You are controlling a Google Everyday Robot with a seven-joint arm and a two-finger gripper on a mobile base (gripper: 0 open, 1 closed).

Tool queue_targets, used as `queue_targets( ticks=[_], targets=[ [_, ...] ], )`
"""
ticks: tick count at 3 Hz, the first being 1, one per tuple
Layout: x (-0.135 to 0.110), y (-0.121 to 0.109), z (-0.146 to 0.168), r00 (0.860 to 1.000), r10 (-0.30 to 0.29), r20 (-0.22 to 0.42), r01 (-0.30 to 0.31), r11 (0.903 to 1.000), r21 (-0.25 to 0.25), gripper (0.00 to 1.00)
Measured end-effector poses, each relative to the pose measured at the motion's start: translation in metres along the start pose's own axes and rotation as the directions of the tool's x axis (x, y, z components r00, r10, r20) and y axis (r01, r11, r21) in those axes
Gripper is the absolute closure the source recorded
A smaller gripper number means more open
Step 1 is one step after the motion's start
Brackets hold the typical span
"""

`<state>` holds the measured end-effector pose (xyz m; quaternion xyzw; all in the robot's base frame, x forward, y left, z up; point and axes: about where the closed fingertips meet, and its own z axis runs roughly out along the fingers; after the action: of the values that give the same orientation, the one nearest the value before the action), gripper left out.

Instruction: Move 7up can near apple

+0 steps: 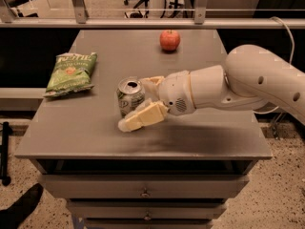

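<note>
Near the middle of the counter [205, 142] the 7up can [127, 93] is seen standing upright, with the hand [133, 102] brought in from the right. Its fingers [143, 118] are held apart, one before the can and one behind it. The apple [169, 40] is set well apart at the far edge, and a green chip bag [70, 73] is laid to the left.
</note>
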<state>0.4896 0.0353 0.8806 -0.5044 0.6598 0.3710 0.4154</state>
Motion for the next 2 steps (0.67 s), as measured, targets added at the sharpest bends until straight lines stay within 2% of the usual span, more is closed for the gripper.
queue_targets(
  ticks=[1,2],
  targets=[
    [-0.0044,-0.0052,0.0027,0.997,0.022,0.079,-0.024,0.9995,0.022,0.48],
    [-0.0090,-0.0130,-0.0069,0.994,0.028,0.105,-0.033,0.9981,0.051,0.72]
  ],
)
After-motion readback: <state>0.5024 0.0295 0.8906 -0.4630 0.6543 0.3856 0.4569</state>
